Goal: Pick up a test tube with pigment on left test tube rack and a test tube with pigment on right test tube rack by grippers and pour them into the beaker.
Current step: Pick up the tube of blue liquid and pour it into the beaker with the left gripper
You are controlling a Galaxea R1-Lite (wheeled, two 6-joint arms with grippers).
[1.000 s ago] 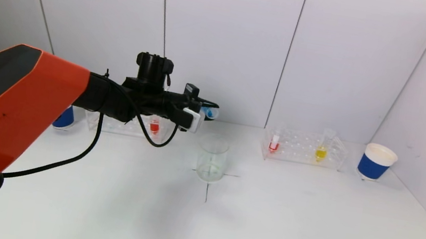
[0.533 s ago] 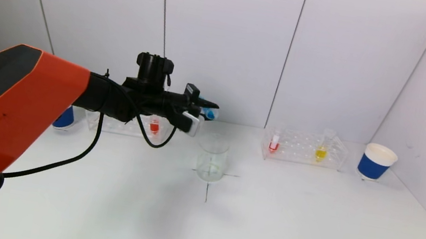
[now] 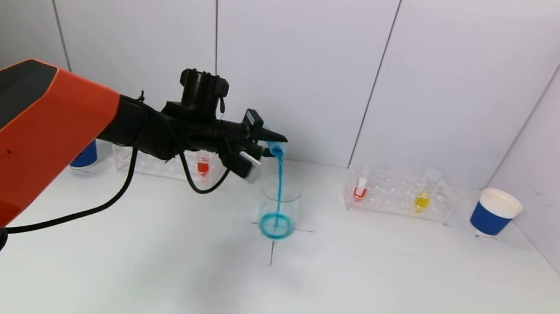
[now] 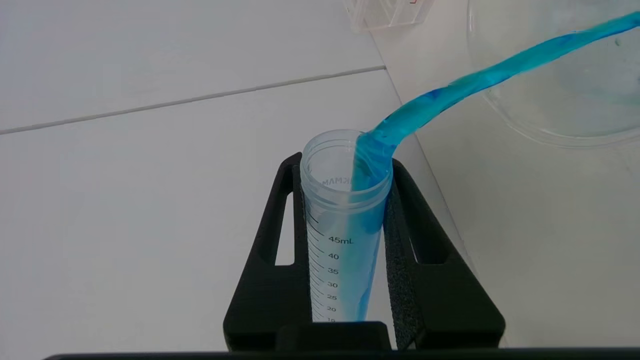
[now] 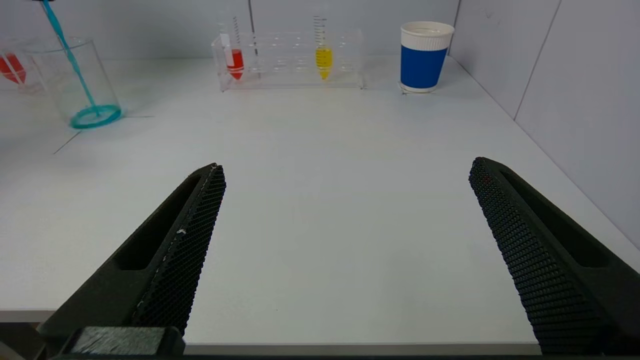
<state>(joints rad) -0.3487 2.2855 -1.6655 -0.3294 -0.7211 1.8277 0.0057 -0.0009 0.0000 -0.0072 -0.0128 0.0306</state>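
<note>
One tube (image 4: 345,220) clamped in left tool (image 4: 345,200), tipped so blue stream (image 3: 278,190) lands in beaker (image 3: 279,210) | right tool (image 5: 345,235) wide, parked over desk (image 5: 320,165).

Bare table (image 3: 347,302) lies open; beaker (image 3: 278,210) and both racks (image 3: 400,194) line the back.

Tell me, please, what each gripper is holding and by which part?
Left gripper clamps the test tube by its graduated body, below the rim. Right gripper holds nothing.
</note>
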